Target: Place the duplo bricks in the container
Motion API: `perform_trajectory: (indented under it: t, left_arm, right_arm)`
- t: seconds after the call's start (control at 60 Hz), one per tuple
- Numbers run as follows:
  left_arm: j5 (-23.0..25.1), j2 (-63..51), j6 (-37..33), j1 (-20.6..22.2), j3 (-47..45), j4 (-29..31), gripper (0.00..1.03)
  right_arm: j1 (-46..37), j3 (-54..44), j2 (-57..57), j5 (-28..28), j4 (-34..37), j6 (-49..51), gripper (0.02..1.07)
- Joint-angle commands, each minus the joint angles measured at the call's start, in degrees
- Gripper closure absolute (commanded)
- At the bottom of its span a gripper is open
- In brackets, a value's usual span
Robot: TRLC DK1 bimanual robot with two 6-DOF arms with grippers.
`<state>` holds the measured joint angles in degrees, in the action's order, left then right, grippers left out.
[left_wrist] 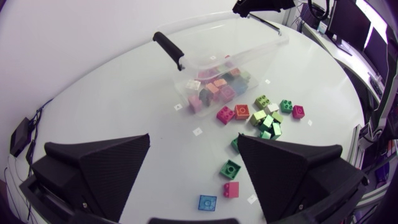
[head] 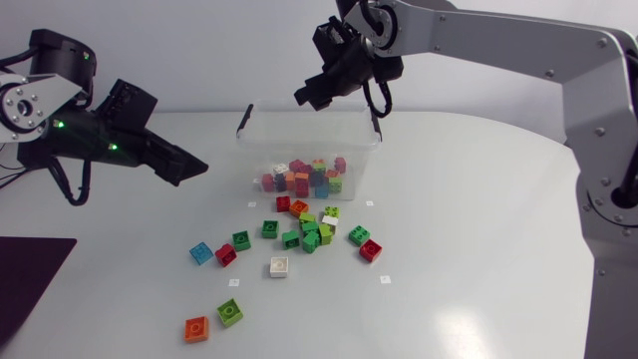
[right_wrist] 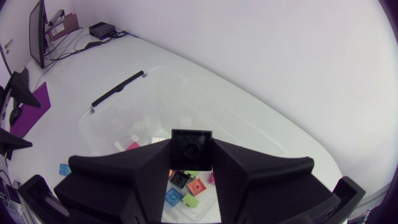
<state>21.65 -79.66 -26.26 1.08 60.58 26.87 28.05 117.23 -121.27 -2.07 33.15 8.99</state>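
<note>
A clear plastic container [head: 261, 150] stands at the table's middle back with several coloured duplo bricks in it. Over its far rim hangs my right gripper [head: 313, 96], shut on a black brick [right_wrist: 191, 148]; the right wrist view looks down past it into the container [right_wrist: 249, 134]. Loose bricks lie in front of the container: a green cluster [head: 314, 234], a red brick [head: 370, 249], a white brick [head: 279, 266], a blue brick [head: 201, 252], an orange brick [head: 196, 328]. My left gripper [head: 187, 167] hovers left of the container, open and empty [left_wrist: 194, 140].
The container has black handles [left_wrist: 169, 48] at its ends. A dark mat [head: 30, 284] lies at the table's front left corner. Small white markers dot the table around the loose bricks.
</note>
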Motion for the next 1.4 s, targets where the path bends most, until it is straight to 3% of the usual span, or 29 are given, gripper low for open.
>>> perform_trajectory:
  t: [0.0,0.017,0.033,0.083,0.35,0.6,0.817,0.9,1.117,1.383]
  left_arm:
    - [0.85,1.87,-3.18,-1.61,-3.97,-0.42,0.05]
    - [0.94,2.05,-3.8,-1.87,-5.03,-0.59,0.05]
    - [0.94,2.23,-4.15,-2.14,-5.38,-0.59,0.05]
    - [1.64,2.93,-5.12,-3.45,-6.88,-0.59,0.05]
    - [3.75,4.34,-11.09,-6.71,-14.52,-0.59,0.05]
    - [3.75,6.18,-20.41,-7.32,-21.55,-0.51,0.06]
    - [3.66,1.7,-22.25,-6.97,-21.11,-1.12,0.1]
    - [1.55,-1.29,-21.82,-5.65,-19.09,-1.12,0.19]
    - [-6.27,-7.35,-20.32,-0.82,-12.76,0.29,0.19]
    - [-12.86,-16.41,-19.09,3.66,-3.62,10.57,0.19]
  right_arm:
    - [0.86,2.74,-2.65,0.31,1.83,-1.0,0.38]
    - [1.04,3.18,-2.83,0.66,2.27,-0.91,0.25]
    - [1.13,3.27,-2.92,1.01,2.27,-0.91,0.18]
    - [1.21,3.71,-2.74,1.27,2.8,-0.64,0.07]
    - [0.86,0.02,4.38,1.36,5.26,-0.12,0.07]
    - [2.8,-16.77,17.65,1.54,5.7,1.99,0.07]
    - [4.29,-33.38,29.16,1.89,4.65,3.93,0.07]
    - [4.64,-39.18,32.68,2.07,4.65,4.89,0.07]
    - [4.64,-50.61,38.22,2.07,3.68,6.12,0.07]
    - [4.03,-57.29,39.27,2.07,1.83,7.0,0.07]
